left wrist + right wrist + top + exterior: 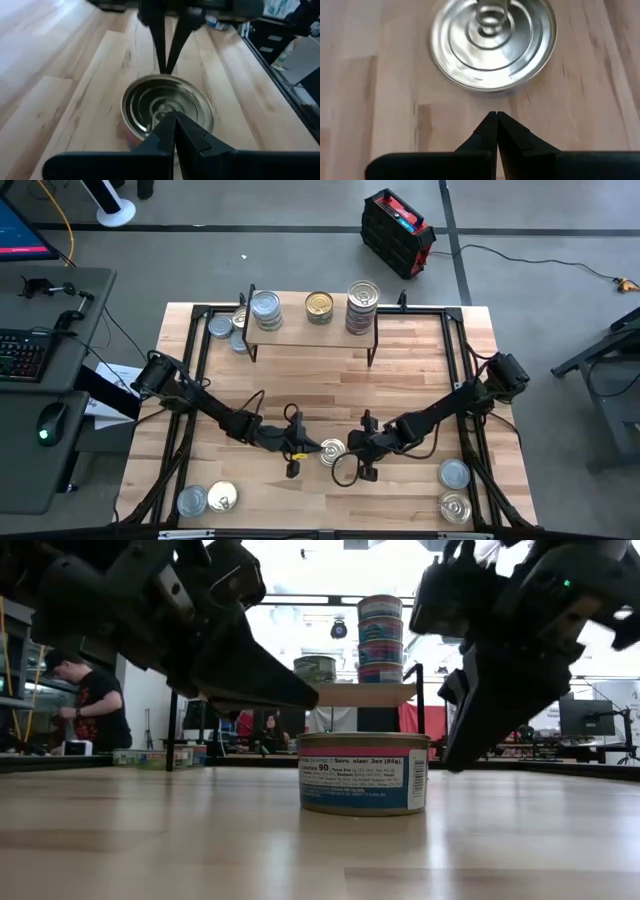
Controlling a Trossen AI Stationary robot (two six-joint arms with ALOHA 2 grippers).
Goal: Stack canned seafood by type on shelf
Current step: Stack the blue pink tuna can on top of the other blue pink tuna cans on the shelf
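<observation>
Both grippers are seen closed and empty: the left gripper (293, 448) and the right gripper (366, 448) are held low over the table (420, 380), fingertips pinched together, nothing gripped. Between them a single tin (332, 451) with a pull-tab lid is flanked, standing upright on the bare wood; in the low view it (363, 773) is shown apart from both sets of fingers. With the fingers shut, a nudge looks likelier than a lift, though that is only judged. Over on the shelf (320, 331), sorted tins are seen: a tall stack (362, 307), a gold-lidded tin (319, 306) and a silver one (265, 309). More tins are left waiting at the near corners (207, 499) (455, 489) and beside the shelf (226, 329), so plenty of sorting is judged to remain
</observation>
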